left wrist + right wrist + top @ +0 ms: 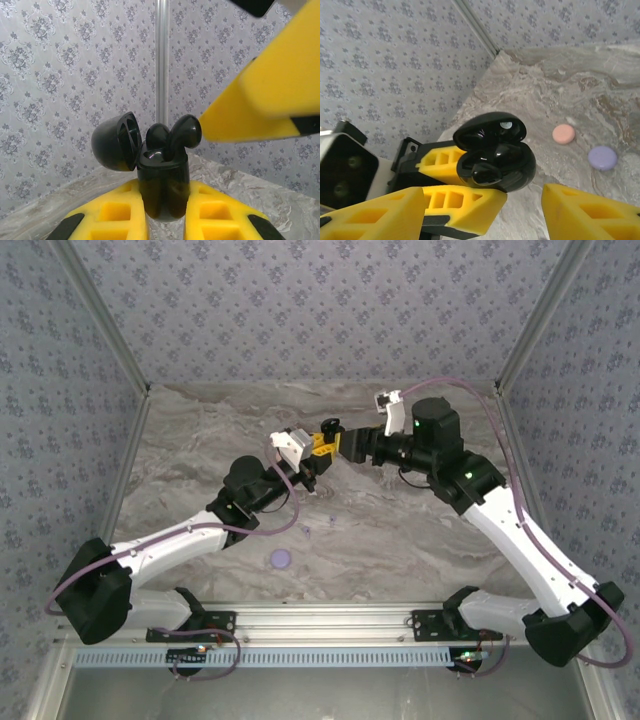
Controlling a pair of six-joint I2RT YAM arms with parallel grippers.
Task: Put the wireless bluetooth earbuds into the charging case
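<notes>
Jaws of the left gripper (pixel 165 195) are clamped on the lower body of the glossy black, egg-shaped plastic charging case (pixel 162 182). The case is upright and, as far as I can tell, held clear of the table, with its hinged lid (pixel 115 142) open. Jaws of the right gripper (pixel 525 197) stand apart with nothing between them, near the case and facing its mouth.

Two black stemmed earbuds sit in the case's mouth. One (pixel 157 135) sits low beside the lid. The other (pixel 186 130) stands proud on the side away from the lid, head leaning outward. One yellow right jaw is just beside it; I can't see contact.

Key relation: the proud bud's stem runs down into the case, roughly along the case's long axis. The right arm is free, so I judge the push is its job, down that axis.

The left wrist view gives the side profile, so I can read how far the bud stands out. The right wrist view looks into the mouth, where height is hard to read. It adds the marbled grey table (pixel 580 75) beyond the case, with a round pale pink disc (pixel 564 134) and a round lavender disc (pixel 602 157), both well apart from the case.
</notes>
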